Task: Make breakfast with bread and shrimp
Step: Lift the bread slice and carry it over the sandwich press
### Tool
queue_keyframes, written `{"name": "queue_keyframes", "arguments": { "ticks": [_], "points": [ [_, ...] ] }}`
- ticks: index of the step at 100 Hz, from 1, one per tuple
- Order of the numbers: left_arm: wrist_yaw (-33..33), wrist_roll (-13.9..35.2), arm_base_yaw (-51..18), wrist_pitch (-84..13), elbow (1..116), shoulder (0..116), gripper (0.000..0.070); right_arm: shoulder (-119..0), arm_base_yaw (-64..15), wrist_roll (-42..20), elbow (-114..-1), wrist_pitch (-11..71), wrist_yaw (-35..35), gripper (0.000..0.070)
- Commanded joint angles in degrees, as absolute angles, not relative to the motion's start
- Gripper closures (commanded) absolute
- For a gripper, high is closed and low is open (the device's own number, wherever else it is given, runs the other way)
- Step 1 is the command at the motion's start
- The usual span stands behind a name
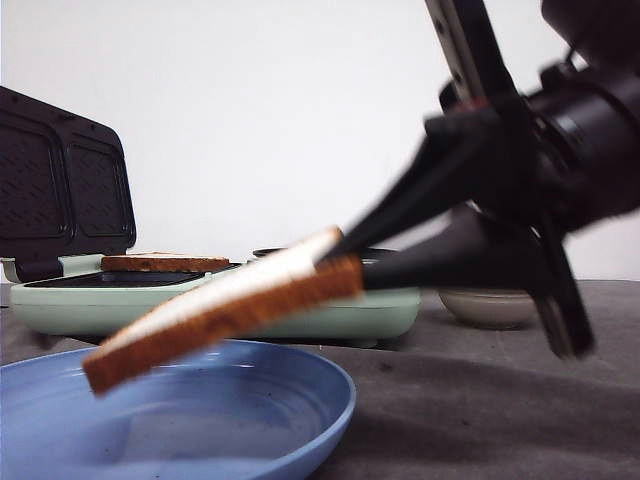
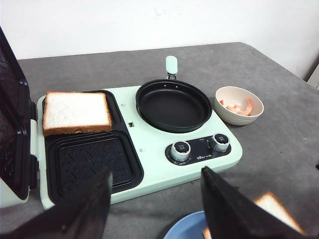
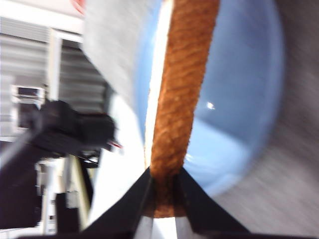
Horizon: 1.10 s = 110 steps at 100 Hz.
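bread slice [image 1: 225, 305] was held in the air over the blue plate [image 1: 250, 420], tilted, far end drooping toward the plate, clear of its surface. right gripper [image 1: 350, 262] was clamped on one crust edge; the right wrist view showed both fingertips [image 3: 134, 199] pinching the brown crust with the slice running away from them edge-on.

second bread slice [image 2: 76, 112] lay flat in the rear compartment of the sandwich maker [image 2: 144, 149], lid open; the front compartment beside it was bare. round black pan [image 2: 173, 104] sat in the same appliance, unfilled. shrimp [image 2: 240, 106], pink pieces, sat in a small white bowl [image 2: 238, 104] just beside the appliance.

left gripper [image 2: 154, 204] hung above the appliance's front edge with its fingers wide apart, holding nothing.

handling, judged: the slice was light and soft, sagging under its own weight when held by one edge. crust looked like the firmest place to grip; the white crumb would likely compress or tear. a hard pinch could dent it, a quick swing could fold or drop it.
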State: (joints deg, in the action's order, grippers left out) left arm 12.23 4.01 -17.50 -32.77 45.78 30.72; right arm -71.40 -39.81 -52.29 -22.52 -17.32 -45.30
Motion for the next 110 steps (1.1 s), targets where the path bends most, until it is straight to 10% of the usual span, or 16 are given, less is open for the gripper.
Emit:
{"name": "queue_keyframes", "arguments": {
  "ticks": [1,110],
  "points": [
    [12.5,4.2,-17.7,-32.2,46.0,30.9,0.0428,-71.7,-40.4,-53.7,-25.1,-18.4,-45.6,0.0700],
    [2.9,3.7,-17.7,-31.7,46.0,28.1,0.0428,-111.6,-40.4,-47.1,-82.0,-3.8,-40.8,0.0700]
  ]
}}
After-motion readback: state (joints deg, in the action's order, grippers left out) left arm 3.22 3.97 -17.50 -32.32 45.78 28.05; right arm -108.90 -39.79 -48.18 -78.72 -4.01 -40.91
